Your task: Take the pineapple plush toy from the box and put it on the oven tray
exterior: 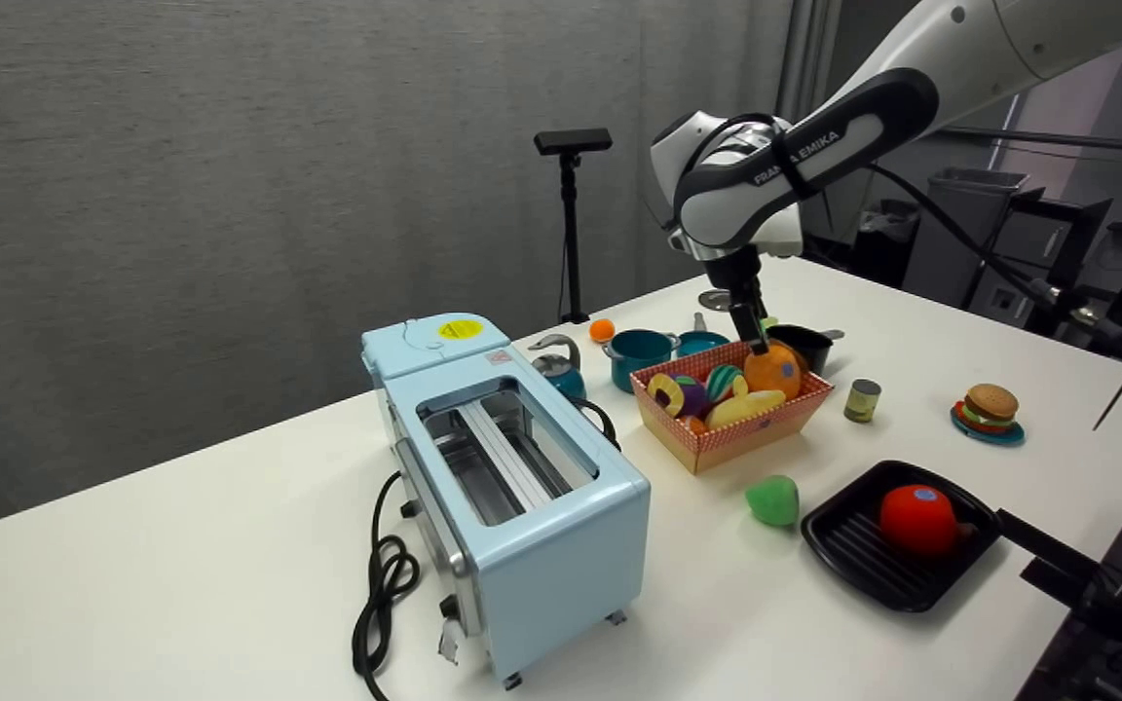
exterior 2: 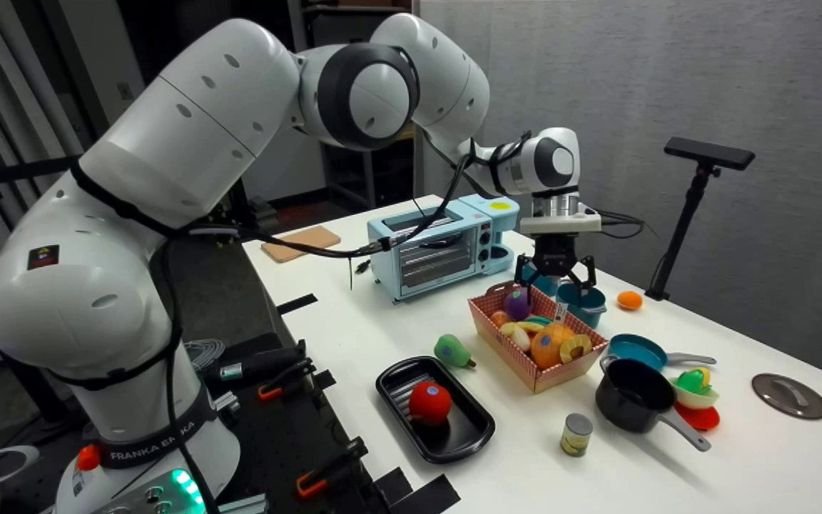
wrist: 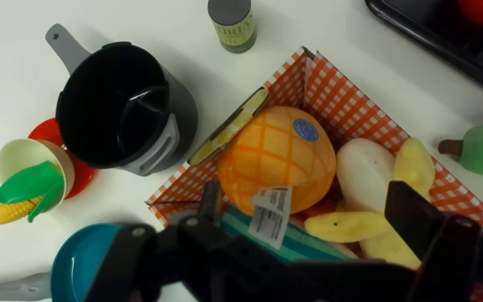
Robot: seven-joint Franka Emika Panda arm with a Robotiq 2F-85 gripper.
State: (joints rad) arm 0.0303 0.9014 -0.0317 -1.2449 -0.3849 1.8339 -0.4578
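Gripper (exterior 2: 556,291), jaws apart — pineapple toy (wrist: 277,157) beside striped toy (wrist: 305,246) — red toy (exterior 2: 430,404) on tray (exterior 2: 463,427).

Black pot (wrist: 118,111) as datum. Just beside: red plate (exterior 2: 700,417). Near: teal pan (exterior 2: 636,351), small can (wrist: 234,29). Well apart: light-blue toaster (exterior 2: 437,250), burger (exterior: 990,404).

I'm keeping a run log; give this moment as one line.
hand open, over box | pineapple plush toy in box, not gripped | oven tray holds red toy
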